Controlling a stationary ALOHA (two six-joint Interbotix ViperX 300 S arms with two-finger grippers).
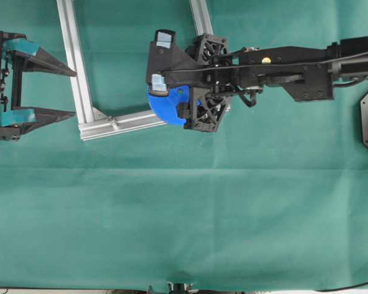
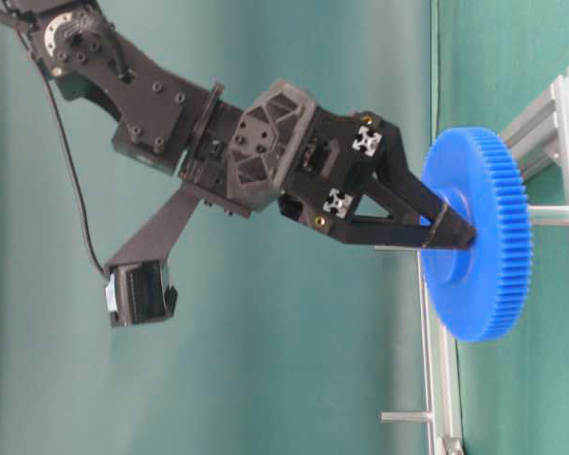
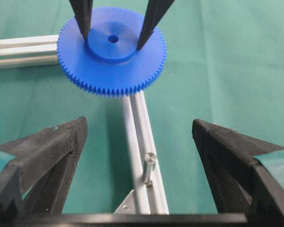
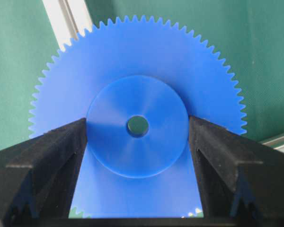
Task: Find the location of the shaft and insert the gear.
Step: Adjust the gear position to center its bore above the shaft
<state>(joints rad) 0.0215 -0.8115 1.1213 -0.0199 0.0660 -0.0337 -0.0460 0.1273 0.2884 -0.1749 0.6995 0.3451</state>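
Gear (image 4: 137, 125) hub clamped by right hand (image 4: 138, 142), rim free

A robotics lab bench: green cloth (image 1: 184, 214) on the table, aluminium frame (image 1: 73, 61), two black robot arms.

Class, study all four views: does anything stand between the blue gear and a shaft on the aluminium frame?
Nothing visible does. The right pincer grips the gear by its hub above the frame. One shaft stands uncovered; the open left pincer is apart.
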